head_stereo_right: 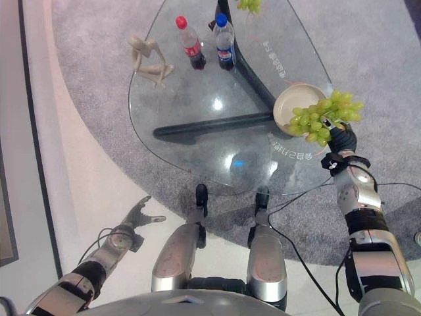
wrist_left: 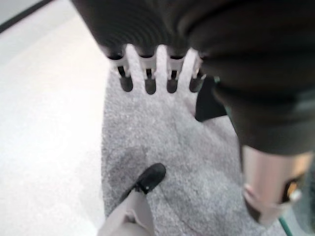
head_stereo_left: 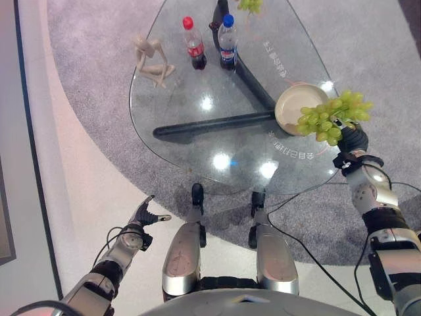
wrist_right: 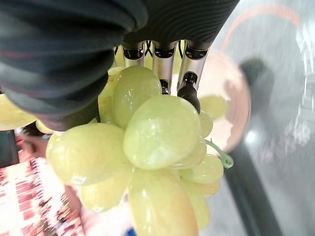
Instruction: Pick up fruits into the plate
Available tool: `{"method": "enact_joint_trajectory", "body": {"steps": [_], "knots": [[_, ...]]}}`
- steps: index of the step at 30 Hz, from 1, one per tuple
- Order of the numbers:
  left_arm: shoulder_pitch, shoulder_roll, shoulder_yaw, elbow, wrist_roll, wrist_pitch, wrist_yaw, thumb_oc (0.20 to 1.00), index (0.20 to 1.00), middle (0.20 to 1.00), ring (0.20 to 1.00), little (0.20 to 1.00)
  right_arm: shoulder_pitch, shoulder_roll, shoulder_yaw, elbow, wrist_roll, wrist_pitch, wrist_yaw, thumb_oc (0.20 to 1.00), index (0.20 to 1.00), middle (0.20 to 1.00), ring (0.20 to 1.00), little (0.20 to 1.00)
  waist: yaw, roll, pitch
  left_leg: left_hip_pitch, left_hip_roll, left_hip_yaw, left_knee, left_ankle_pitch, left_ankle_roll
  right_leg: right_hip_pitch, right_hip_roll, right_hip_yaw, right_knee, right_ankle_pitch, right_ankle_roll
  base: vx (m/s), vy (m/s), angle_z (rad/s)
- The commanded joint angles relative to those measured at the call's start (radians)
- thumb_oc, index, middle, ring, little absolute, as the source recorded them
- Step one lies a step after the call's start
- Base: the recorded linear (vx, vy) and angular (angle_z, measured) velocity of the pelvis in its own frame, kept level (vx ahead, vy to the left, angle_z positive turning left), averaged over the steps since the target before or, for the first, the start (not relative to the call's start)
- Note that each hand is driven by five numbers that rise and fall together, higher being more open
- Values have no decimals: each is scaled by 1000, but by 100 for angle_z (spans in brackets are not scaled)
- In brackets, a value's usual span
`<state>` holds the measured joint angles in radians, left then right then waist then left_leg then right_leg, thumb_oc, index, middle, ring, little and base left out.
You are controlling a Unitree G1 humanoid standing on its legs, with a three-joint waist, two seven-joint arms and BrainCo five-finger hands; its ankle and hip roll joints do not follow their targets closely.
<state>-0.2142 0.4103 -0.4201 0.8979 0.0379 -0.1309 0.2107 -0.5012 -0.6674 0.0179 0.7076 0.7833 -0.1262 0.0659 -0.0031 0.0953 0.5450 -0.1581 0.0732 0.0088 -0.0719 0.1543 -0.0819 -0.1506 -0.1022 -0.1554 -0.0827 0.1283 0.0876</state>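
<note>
We are carrying the green grape bunch (head_stereo_left: pixel 332 117) in our right hand (head_stereo_right: pixel 342 139), fingers curled around it, right above the round beige plate's (head_stereo_left: pixel 289 105) near edge; the release is left. More grapes (head_stereo_left: pixel 248 5) are waiting far beyond the plate on the smooth glass table (head_stereo_left: pixel 197 131). Our left hand (head_stereo_left: pixel 146 214) is hanging relaxed, empty.

Your right hand (head_stereo_left: pixel 354 137) is mostly hidden behind the grape bunch (head_stereo_left: pixel 334 116), so finger contact isn't fully readable from the head views. The bunch covers part of the plate (head_stereo_left: pixel 293 109). A 2nd green bunch (head_stereo_left: pixel 249 5) at the table's far end is cut off by the frame edge.
</note>
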Motion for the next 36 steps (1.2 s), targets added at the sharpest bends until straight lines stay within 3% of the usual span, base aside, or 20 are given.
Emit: {"method": "enact_joint_trajectory", "body": {"steps": [1,14,23,36], "knots": [[-20,31,-43,17,-33,-12,29,1000,1000,1000,1000,1000,-111,-109,19,-40,-50,-37,-57,200,200,200,200,200,7,-24,-25,-73,-73,-2,165,-166,39,-132,24,-19,239,-138,-30,-36,-41,-4],[-45,76,-80,-39,-85,-1,19,1000,1000,1000,1000,1000,-282,-216,164,71,-339,171,-262,200,200,200,200,200,23,16,-25,-206,-90,-6,212,-155,42,-289,23,-22,324,-158,-43,-23,0,-3],[-76,81,-98,-56,-113,0,24,1000,1000,1000,1000,1000,-408,-210,288,139,-512,303,-339,200,200,200,200,200,44,18,-25,-258,-96,4,224,-149,47,-342,17,-20,335,-151,-36,-20,22,0],[-90,78,-140,-79,-143,0,43,1000,1000,1000,1000,1000,-549,-178,378,276,-626,396,-544,200,200,200,200,200,85,33,-25,-311,-112,-5,228,-144,62,-400,8,-32,360,-150,-25,-6,17,4]]}}
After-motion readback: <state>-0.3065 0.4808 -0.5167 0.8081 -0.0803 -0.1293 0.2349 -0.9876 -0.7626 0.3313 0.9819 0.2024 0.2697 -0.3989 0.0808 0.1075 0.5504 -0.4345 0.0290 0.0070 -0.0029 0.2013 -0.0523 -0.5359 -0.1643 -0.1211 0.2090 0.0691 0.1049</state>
